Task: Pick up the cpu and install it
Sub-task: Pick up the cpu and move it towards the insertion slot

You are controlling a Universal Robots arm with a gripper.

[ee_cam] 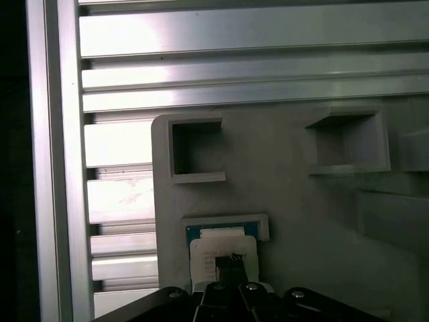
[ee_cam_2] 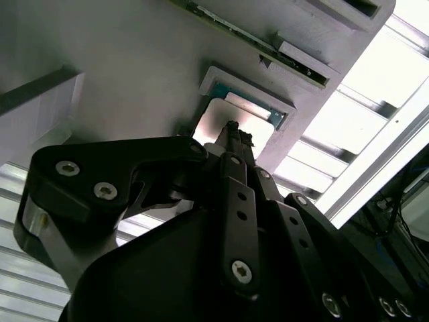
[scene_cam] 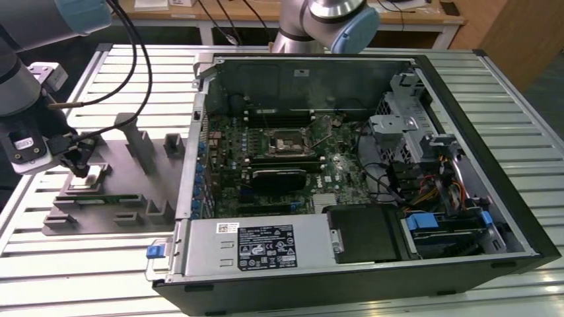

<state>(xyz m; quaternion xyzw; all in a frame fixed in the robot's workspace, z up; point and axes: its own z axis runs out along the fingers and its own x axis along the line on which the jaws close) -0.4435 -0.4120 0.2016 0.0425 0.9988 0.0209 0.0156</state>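
The cpu (scene_cam: 97, 173) is a small silver-topped square lying flat in a framed pocket of the grey fixture tray (scene_cam: 132, 191), at the exterior view's left. My gripper (scene_cam: 81, 169) hangs straight over it. In both wrist views its thin dark fingers come together in one point just above the chip's shiny top. That gripper (ee_cam_2: 231, 126) stands shut with nothing between its tips, and the cpu (ee_cam_2: 260, 134) shows past them inside the tray (ee_cam_2: 134, 67). The first wrist view gives the cpu (ee_cam: 208, 249), the gripper (ee_cam: 231, 258) and the tray (ee_cam: 288, 201) the same way.
An open computer case (scene_cam: 458, 198) lies at the exterior view's right, its motherboard socket (scene_cam: 289, 142) uncovered, with a black heatsink block (scene_cam: 277, 177) below it. Upright posts (scene_cam: 141, 142) rise from the tray beside my gripper. Another arm's base (scene_cam: 331, 23) stands behind the case. The table is ribbed aluminium.
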